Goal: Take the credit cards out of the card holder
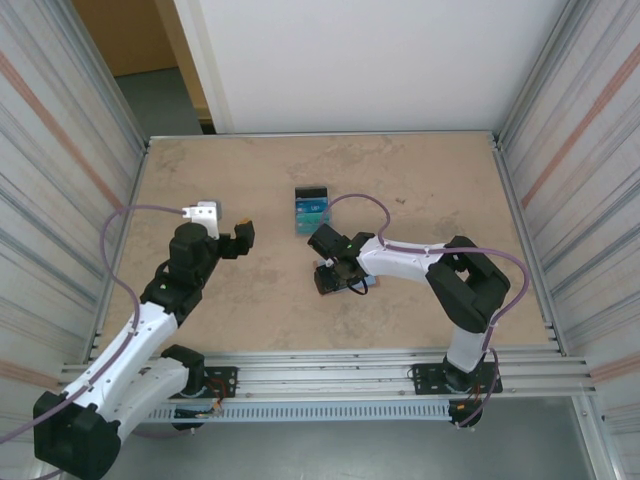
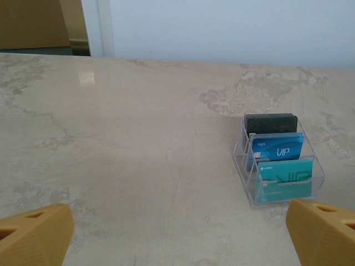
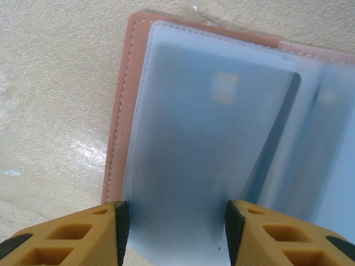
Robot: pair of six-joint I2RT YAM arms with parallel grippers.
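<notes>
The card holder (image 3: pixel 121 116) lies open and flat on the bench (image 1: pixel 250 180). In my right wrist view its leather rim sits at 9 o'clock and a pale blue sleeve (image 3: pixel 211 138) is uppermost, with a card shape showing dimly through it. My right pincer (image 3: pixel 175 230) stands at the sleeve's 6 o'clock edge, tips part-way apart; I cannot tell whether they nip anything. Three credit cards (image 2: pixel 276 148), black, blue and teal, stand in a clear rack (image 2: pixel 319 176) at 11 o'clock from the holder. My left pincer (image 2: pixel 177 233) hangs spread wide at the holder's 9 o'clock, well apart, gripping nothing.
</notes>
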